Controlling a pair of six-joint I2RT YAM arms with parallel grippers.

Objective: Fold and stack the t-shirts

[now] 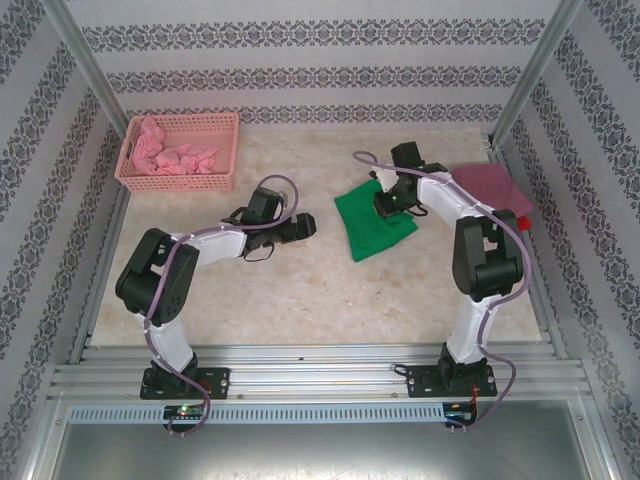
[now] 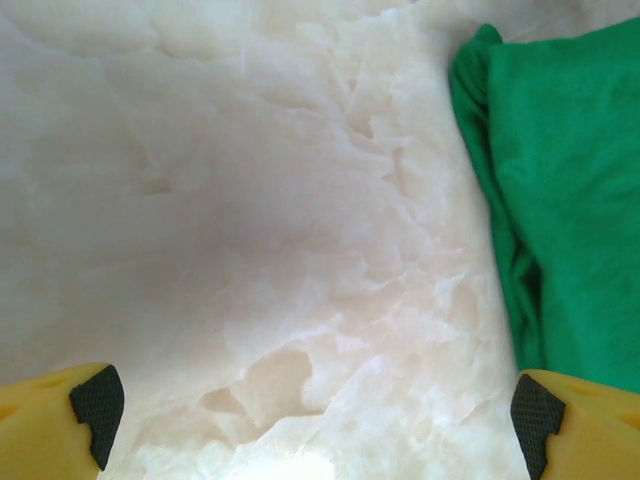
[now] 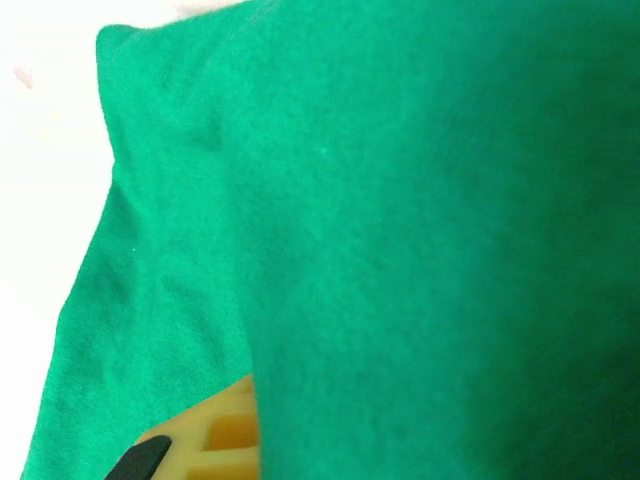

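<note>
Right gripper [image 1: 384, 204] jaws pinch far edge of green t-shirt [image 1: 372, 234]; left gripper [image 2: 315, 410] jaws spread over surface [image 2: 250, 200] beside it. Carry t-shirt right onto mauve one, align hems, don't drag.

table [image 1: 300, 300] pale marble, mostly bare | green t-shirt [image 1: 375, 235] lies just right of left hand [image 1: 305, 226], its far corner under right hand [image 1: 385, 205] | pink basket [image 1: 175, 183] well beyond left hand, off to its left | mauve t-shirt [image 1: 485, 185] just right of right hand
</note>
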